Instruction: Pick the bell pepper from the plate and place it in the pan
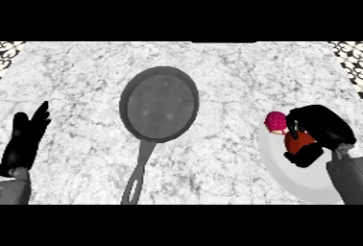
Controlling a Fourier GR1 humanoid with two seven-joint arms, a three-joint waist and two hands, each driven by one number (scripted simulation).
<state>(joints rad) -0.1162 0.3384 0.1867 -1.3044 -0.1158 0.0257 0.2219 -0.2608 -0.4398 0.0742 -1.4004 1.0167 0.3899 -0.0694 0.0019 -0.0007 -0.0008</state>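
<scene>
Head view. Items on the marble counter [234, 72]:

- Pan [159, 103], one; dark, round, nothing in it, handle running toward the lower edge. Well apart from the plate, to its left.
- Plate [284, 166], one; white, at the view's right, partly under the right forearm.
- Bell pepper [299, 140], one; red, on the plate, showing between the fingers and thumb of the right hand [319, 132].
- Second item [276, 122], one; pink-red, rounded, on the plate's upper left part, just beside the right hand. Kind cannot be told.
- Right hand, one; fingers curled round the bell pepper, above the plate.
- Left hand [25, 139], one; at the left edge, fingers straight and up, holding nothing, resting.

Step in hand, as judged: the grasp, with the lift next. Advice: raise the pepper straight off the plate without brushing the pink item, then carry left over the pan's bowl, not its handle, and lower before letting go.
</scene>
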